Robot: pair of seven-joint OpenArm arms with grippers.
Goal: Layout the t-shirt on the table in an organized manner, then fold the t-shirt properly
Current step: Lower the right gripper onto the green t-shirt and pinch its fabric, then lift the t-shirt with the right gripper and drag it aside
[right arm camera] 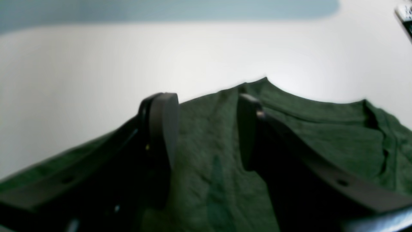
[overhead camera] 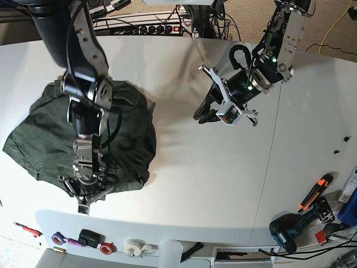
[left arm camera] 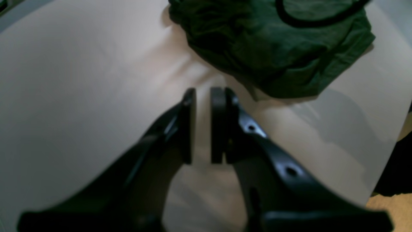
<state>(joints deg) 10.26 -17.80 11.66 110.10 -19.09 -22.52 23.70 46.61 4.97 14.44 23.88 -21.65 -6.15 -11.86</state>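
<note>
White tabletop (overhead camera: 212, 184) fills most of the base view, with a thin seam running across its right part. The t-shirt (overhead camera: 72, 139) lies crumpled in a rounded dark green heap on the left side of that view, not spread out.

Right arm reaches down over the heap; right gripper (overhead camera: 88, 187) sits at the heap's near edge. Right wrist view shows what the base view cannot: the fingers (right arm camera: 164, 125) stand wide apart just above the green cloth (nothing pinched between them), and a folded seam or hem runs across the cloth beyond them.

Left gripper (overhead camera: 207, 114) hangs over bare tabletop, well apart from the t-shirt. Left wrist view: its fingers (left arm camera: 188, 125) are narrow, a slim gap between the pads, empty, the heap's edge just beyond the tips.

Only the base view shows the clutter along the near edge: a drill (overhead camera: 290, 231), tape rolls (overhead camera: 134, 247), and an orange-handled tool (overhead camera: 315, 192).
</note>
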